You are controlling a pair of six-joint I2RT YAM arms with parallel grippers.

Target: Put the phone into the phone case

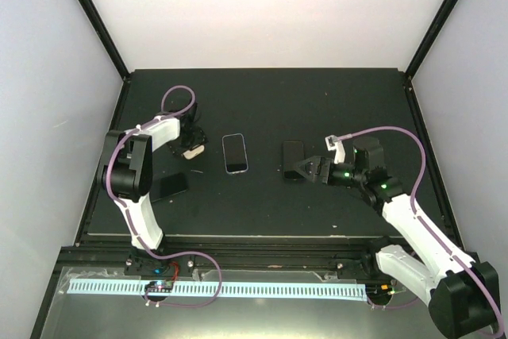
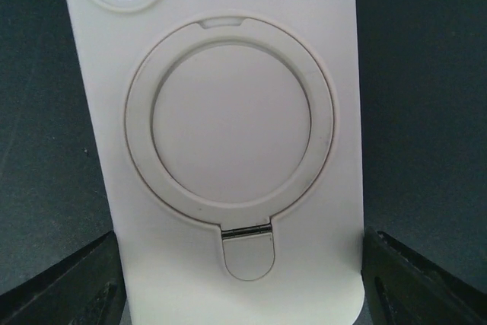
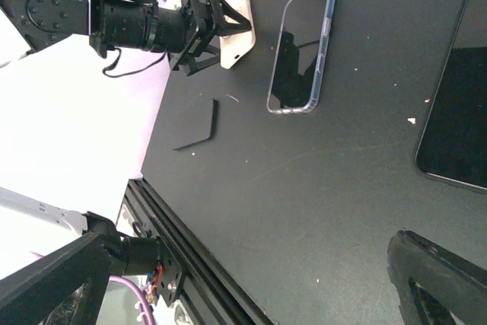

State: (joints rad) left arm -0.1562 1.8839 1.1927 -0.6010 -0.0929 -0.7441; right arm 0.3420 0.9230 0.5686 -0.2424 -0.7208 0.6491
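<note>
White case (image 2: 243,135) 1, left claw (image 1: 192,146); clear-edged phone (image 1: 235,153) 1; black phones 2

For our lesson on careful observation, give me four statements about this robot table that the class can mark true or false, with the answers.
1. The white case has a round ring on its back. True.
2. The right gripper holds a phone. False: it is open and empty, beside a black phone.
3. The clear-edged phone lies flat on the table between the two grippers. True.
4. A phone already sits in the white case. False: all three phones lie on the table apart from it, and the case sits between the fingers of the left gripper.
</note>
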